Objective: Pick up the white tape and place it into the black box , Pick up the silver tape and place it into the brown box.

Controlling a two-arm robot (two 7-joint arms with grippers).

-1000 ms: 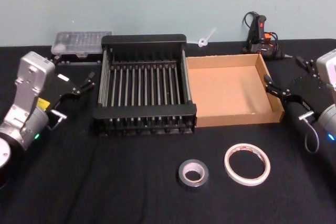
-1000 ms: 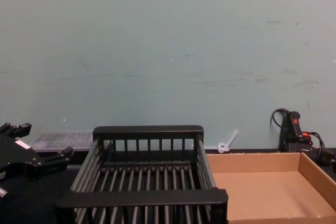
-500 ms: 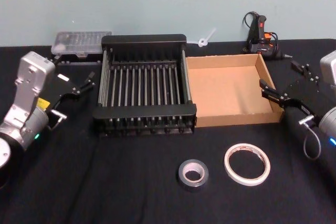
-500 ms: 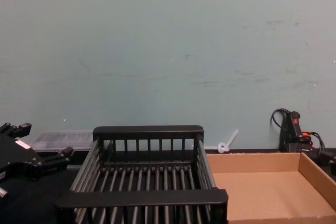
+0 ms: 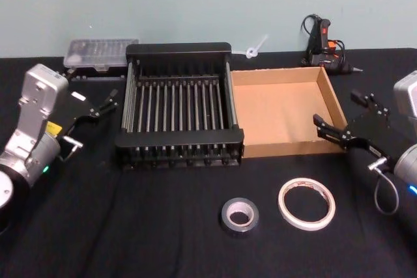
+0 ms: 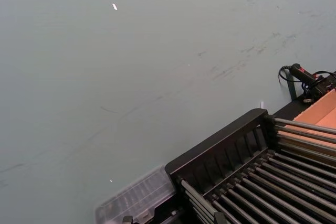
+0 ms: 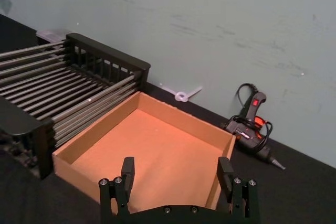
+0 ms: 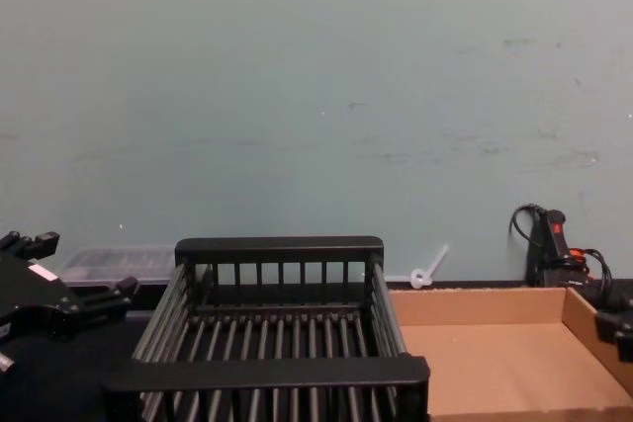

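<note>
The wide, thin white ring of tape (image 5: 307, 203) and the small, thick grey-silver tape roll (image 5: 239, 216) lie side by side on the black tabletop (image 5: 130, 226), in front of the slatted black plastic crate (image 5: 179, 105) and the shallow brown cardboard box (image 5: 287, 112). The right end effector (image 5: 340, 118), fingers spread and empty, hovers at the cardboard box's right wall. The left end effector (image 5: 104, 103), also spread, sits idle left of the crate.

A pale blue-green wall (image 8: 316, 96) stands behind the desk (image 5: 130, 226), marked with faint dark scuffs and one small white fleck high up. The desk is covered in black cloth that runs back to the foot of the wall. Light falls evenly.
</note>
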